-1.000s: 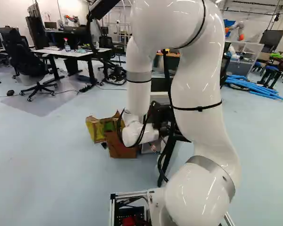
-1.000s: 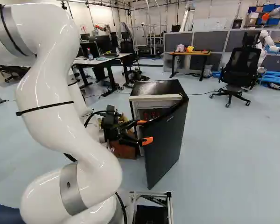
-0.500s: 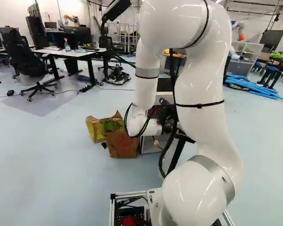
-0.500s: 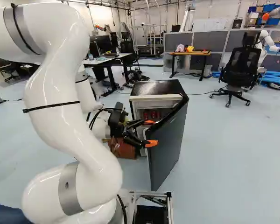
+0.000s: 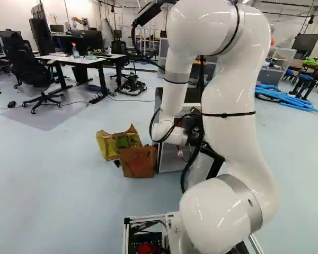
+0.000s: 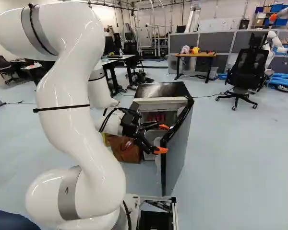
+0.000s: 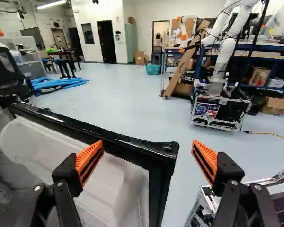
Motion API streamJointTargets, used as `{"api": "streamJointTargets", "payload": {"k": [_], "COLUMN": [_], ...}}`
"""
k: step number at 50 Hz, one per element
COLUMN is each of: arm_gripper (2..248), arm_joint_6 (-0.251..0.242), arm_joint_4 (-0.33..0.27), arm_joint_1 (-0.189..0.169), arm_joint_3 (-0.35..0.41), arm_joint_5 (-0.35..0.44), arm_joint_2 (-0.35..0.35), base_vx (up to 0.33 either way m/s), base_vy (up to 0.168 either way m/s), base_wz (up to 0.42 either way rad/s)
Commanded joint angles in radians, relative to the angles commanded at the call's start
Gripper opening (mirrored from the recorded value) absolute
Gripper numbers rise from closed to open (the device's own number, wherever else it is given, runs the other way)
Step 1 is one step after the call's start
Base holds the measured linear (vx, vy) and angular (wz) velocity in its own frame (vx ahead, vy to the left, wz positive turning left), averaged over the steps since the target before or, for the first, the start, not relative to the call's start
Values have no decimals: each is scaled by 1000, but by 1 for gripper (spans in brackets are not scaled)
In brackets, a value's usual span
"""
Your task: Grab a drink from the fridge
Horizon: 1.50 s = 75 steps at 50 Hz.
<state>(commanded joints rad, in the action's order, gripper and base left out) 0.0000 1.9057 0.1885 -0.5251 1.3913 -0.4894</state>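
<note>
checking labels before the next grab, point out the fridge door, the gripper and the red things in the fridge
Fridge door (image 6: 178, 149): right base view, on its outer face
Gripper (image 7: 147, 144): wrist view, midway between its fingertips
Red things (image 6: 156, 118): right base view, middle of the group

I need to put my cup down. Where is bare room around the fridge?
The fridge top is bare, front rim to back edge. A gap shows between the open door's corner and the finger outside it: probably risky for hands. Crowded: the opening, where the gripper reaches, and the fridge's side, by the brown carton and yellow bag.
</note>
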Motion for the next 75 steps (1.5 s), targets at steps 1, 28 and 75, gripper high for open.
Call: {"api": "streamJointTargets", "payload": {"k": [1, 28, 75], "arm_gripper": [247, 247, 247], "arm_joint_6": [0, 0, 0], "arm_joint_4": [2, 6, 6], "arm_joint_1": [-7, -200, -483], "arm_joint_3": [-4, -126, -369], "arm_joint_5": [-1, -1, -1], "arm_joint_2": [-1, -32, -122], "base_vx": [0, 0, 0], "base_vy": [0, 0, 0], "base_wz": [0, 0, 0]}}
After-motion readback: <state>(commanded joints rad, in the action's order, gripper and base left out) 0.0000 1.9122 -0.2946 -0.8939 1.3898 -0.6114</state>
